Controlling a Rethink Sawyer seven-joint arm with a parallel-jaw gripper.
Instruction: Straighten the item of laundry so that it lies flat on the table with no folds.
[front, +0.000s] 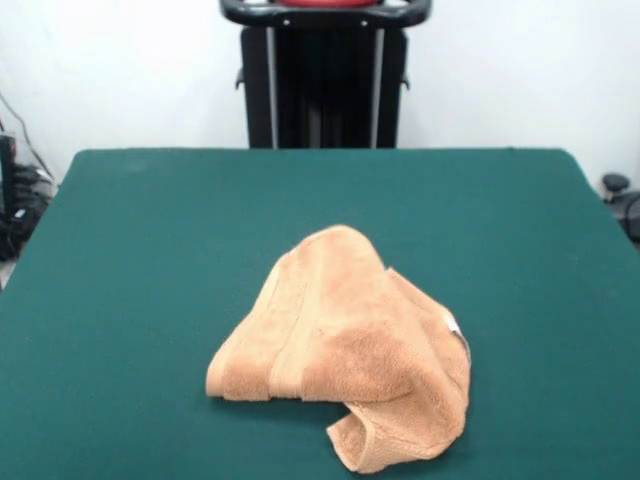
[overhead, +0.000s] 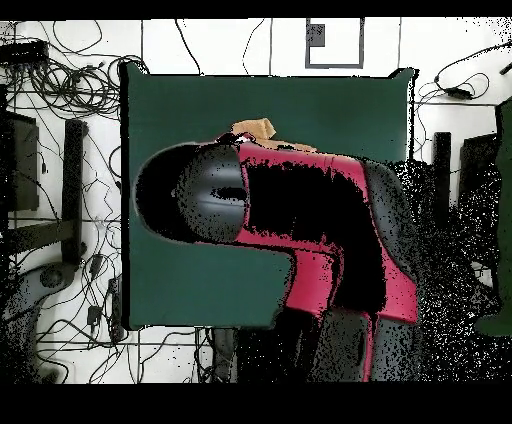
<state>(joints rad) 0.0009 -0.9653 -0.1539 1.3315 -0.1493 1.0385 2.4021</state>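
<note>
Towel (front: 345, 345): seen crumpled and folded over itself on the green table (front: 140, 250), toward its near edge in the front view | Arm (overhead: 300, 215): seen overhead, hiding most of the towel | Claw: state cannot be told.

I see an orange-tan terry towel (front: 345, 370) with a white tag (front: 452, 324) on the dark green surface (front: 140, 250).

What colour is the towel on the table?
The towel is light orange-tan, seen best in the front view.
</note>
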